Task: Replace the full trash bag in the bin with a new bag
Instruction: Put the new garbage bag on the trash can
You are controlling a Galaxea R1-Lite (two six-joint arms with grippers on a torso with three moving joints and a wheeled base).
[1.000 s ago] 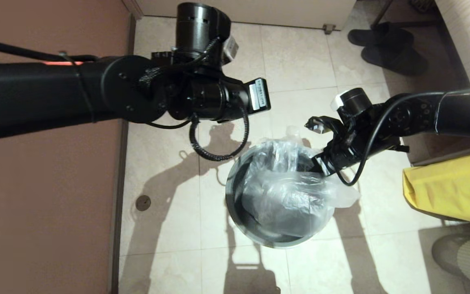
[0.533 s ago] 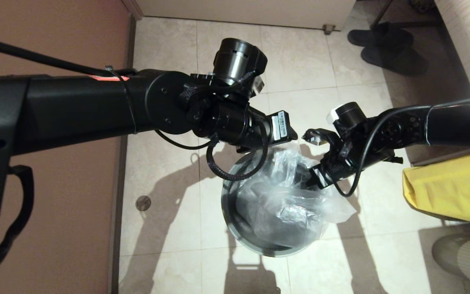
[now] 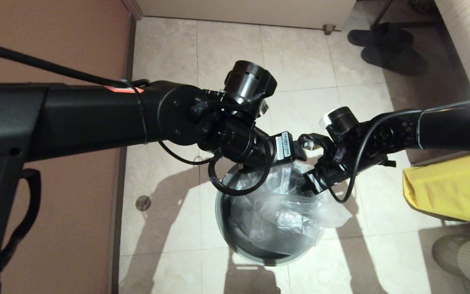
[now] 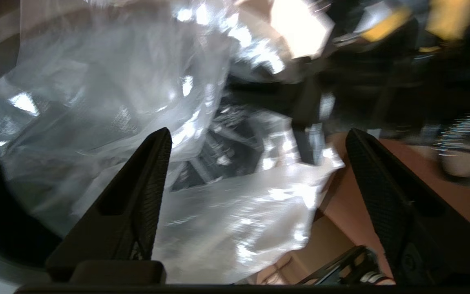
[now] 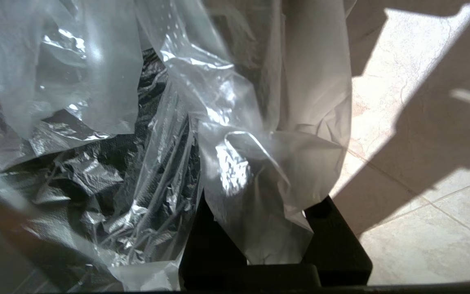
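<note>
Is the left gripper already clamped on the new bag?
No: in the left wrist view the left gripper stands wide open, its fingers apart with the new bag uncaught ahead of them.

Home interior, beige tiled floor (image 3: pixel 300 61), dark slippers (image 3: pixel 388 47) by wall, pale cabinet base (image 3: pixel 243 10), round waste bin (image 3: pixel 222 220), yellow sack (image 3: pixel 451 190)

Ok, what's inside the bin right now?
The new bag, crumpled and only partly pushed into the bin, one edge spilling over the rim. The right gripper pinches a fold. The open left gripper hovers above. The plastic hides the bin's bottom.
</note>
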